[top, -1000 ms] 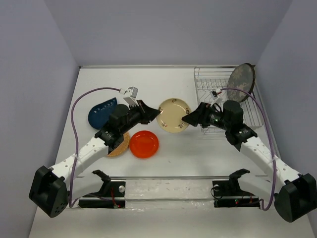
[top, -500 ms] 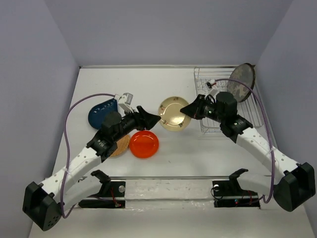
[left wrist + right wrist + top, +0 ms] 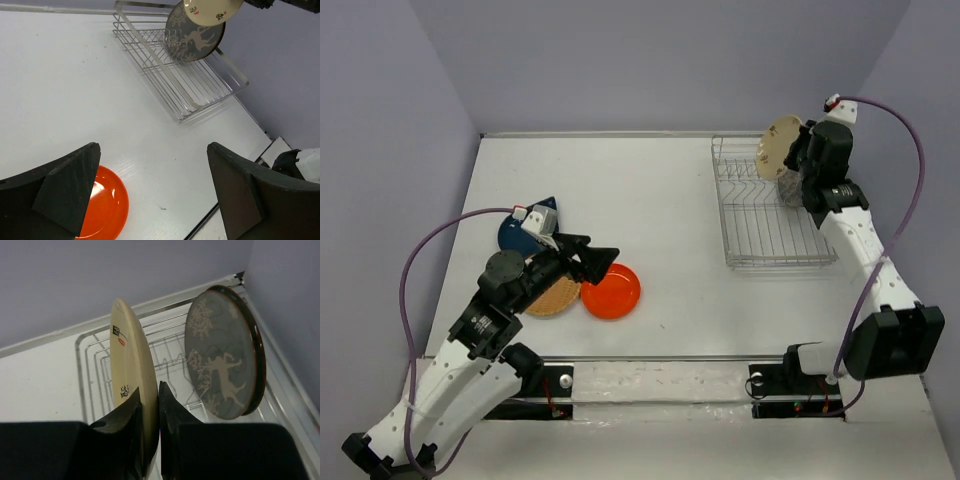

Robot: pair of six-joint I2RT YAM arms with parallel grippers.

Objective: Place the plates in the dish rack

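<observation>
My right gripper (image 3: pixel 150 390) is shut on the rim of the small cream plate (image 3: pixel 127 355) and holds it upright on edge above the far end of the dish rack (image 3: pixel 772 232). From above, the cream plate (image 3: pixel 782 145) shows just left of the right gripper (image 3: pixel 800 162). The grey deer plate (image 3: pixel 225 360) stands upright in the rack (image 3: pixel 172 337) to the right of the cream one. My left gripper (image 3: pixel 595 262) is open and holds nothing, well up over the orange-red plate (image 3: pixel 612 292). Its wrist view shows the orange-red plate (image 3: pixel 107 205) under its left finger.
A tan waffle plate (image 3: pixel 552 297) lies under the left arm, touching the orange-red one. A dark blue leaf plate (image 3: pixel 518 230) lies behind it, partly hidden. The back wall and right wall stand close to the rack (image 3: pixel 185 85).
The cream plate passed from my left gripper to the right. The left opened and pulled back toward the orange-red plate. The right shut on it and carried it up over the rack.
</observation>
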